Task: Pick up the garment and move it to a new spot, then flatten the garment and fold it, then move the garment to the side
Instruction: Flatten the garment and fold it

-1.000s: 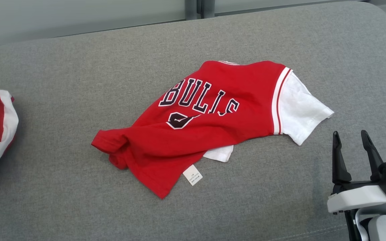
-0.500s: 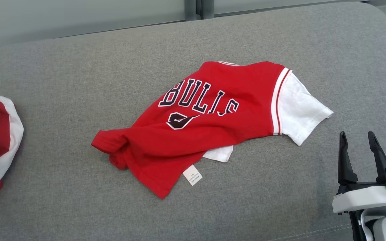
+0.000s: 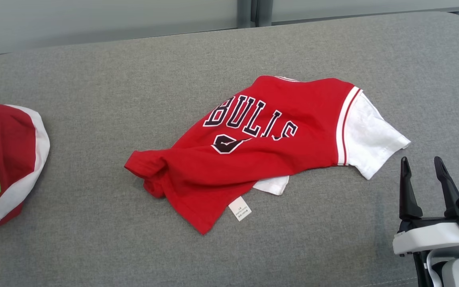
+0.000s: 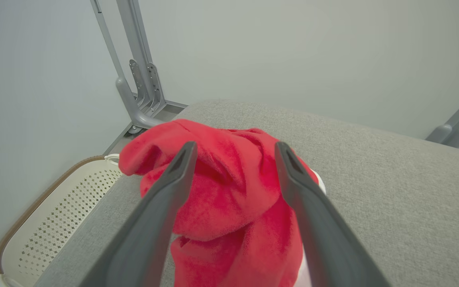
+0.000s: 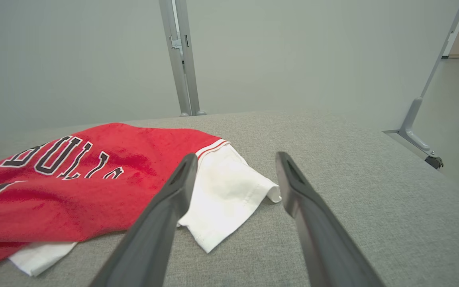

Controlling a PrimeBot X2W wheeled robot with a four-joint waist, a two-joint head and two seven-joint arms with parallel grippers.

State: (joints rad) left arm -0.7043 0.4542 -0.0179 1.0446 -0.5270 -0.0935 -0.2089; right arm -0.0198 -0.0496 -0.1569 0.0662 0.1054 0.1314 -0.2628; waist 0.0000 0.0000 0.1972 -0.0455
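Our right gripper (image 3: 420, 161), wide and empty, sits nearer: the shirt (image 3: 261, 159) lies ahead-left, sleeve (image 3: 369, 135) closest. Our left gripper (image 4: 235, 146) gapes too.

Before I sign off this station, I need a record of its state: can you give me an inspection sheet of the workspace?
Surface: grey fabric cushion, smooth.
Job's things: jersey, red with white sleeves, lying crumpled mid-cushion, label out at the hem.
Clutter: second red-and-white garment, heaped at the cushion's left end.
Grippers: left gripper open, fingers pointing at that heap; right gripper open, near the jersey's right sleeve but apart from it.
Cables: dark loop by the left arm.
Surroundings: pale wall, metal posts, perforated basket beside the cushion's edge.
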